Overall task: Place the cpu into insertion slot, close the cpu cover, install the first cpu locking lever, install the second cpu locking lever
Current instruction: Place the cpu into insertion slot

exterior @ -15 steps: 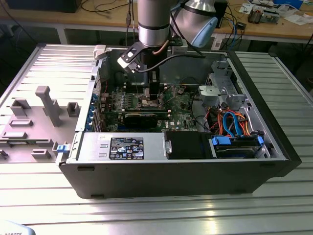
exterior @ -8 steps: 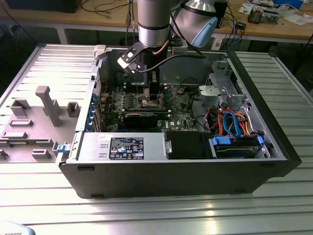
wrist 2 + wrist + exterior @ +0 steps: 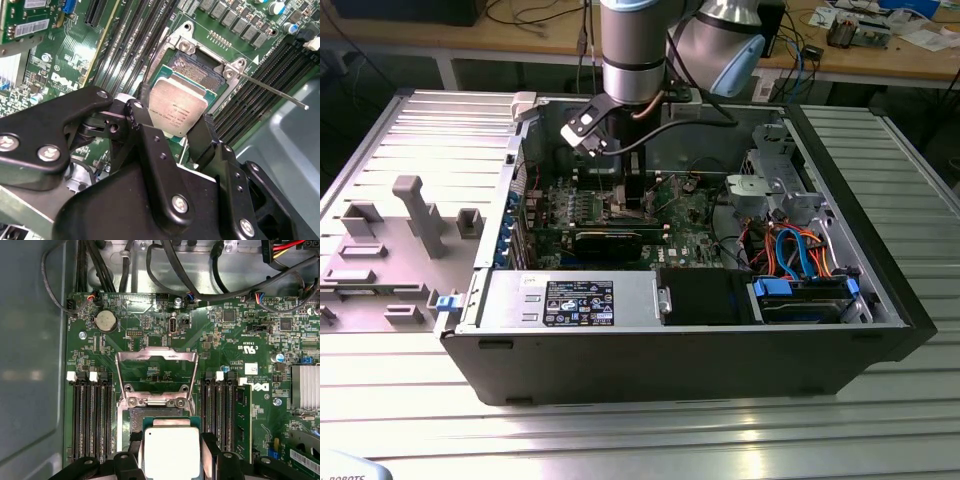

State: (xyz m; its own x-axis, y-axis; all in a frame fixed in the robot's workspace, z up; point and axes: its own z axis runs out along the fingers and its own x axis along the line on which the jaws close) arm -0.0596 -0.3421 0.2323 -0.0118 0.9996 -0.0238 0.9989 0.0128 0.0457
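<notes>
While in the claw point(image 3: 172, 124), cpu point(image 3: 179, 104) inside case point(image 3: 670, 365) on ribbed table point(image 3: 640, 440).

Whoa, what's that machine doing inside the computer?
A robot arm reaches into an open computer case. Its gripper grips the cpu, a small silvery chip, by its edges just over the insertion slot on the green board. The chip does not look seated yet. The cpu cover stands flipped open beyond the slot, and a thin locking lever sticks out unlatched.

Exterior view high, oblique; both wrist views close over insertion slot point(image 3: 197, 75) point(image 3: 135, 422)
</notes>
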